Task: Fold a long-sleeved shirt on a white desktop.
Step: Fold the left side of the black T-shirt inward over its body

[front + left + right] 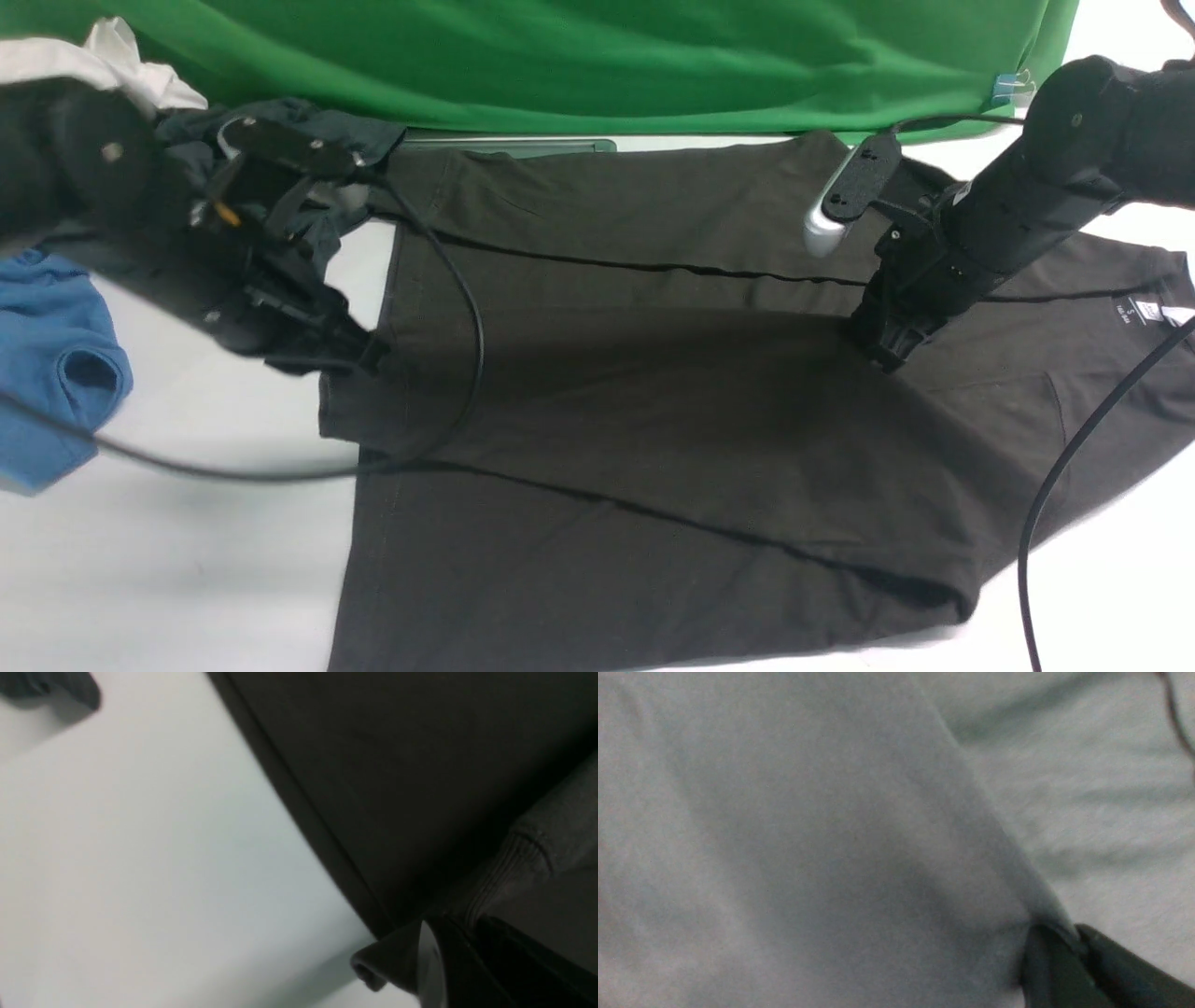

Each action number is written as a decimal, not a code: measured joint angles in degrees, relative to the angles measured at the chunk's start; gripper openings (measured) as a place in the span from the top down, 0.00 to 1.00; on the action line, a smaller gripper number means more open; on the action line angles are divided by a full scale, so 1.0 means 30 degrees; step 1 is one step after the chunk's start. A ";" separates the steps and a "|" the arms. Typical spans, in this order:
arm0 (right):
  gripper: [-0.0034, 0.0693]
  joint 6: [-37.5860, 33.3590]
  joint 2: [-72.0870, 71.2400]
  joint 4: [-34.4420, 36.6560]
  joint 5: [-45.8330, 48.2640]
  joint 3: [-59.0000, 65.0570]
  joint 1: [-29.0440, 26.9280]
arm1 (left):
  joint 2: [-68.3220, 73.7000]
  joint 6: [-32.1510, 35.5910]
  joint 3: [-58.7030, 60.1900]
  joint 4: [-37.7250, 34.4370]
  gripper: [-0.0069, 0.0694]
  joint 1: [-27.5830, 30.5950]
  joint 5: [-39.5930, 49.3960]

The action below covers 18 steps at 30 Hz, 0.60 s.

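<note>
Dark knit shirt point(653, 401), ribbed cuff point(495, 882) pinched in left gripper point(366, 357).

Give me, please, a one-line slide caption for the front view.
Left gripper and right gripper each pinch the long-sleeved shirt spread across the white desktop.

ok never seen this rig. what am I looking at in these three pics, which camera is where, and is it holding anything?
It's a two-armed robot folding clothes. The wide picture is from a camera between the arms, looking forward; the two close-ups come from cameras on each wrist. On the white desktop lies a long-sleeved shirt, with a blue garment and a dark teal-grey garment at its left. The left gripper pinches the shirt's edge by a cuff; the right gripper pinches fabric nearer the neck label.
</note>
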 joint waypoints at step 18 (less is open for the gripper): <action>0.30 0.2617 -0.0475 -0.4182 0.0450 0.0000 -0.0685 | 0.1998 -0.0883 -0.2470 0.1532 0.86 0.0000 0.4700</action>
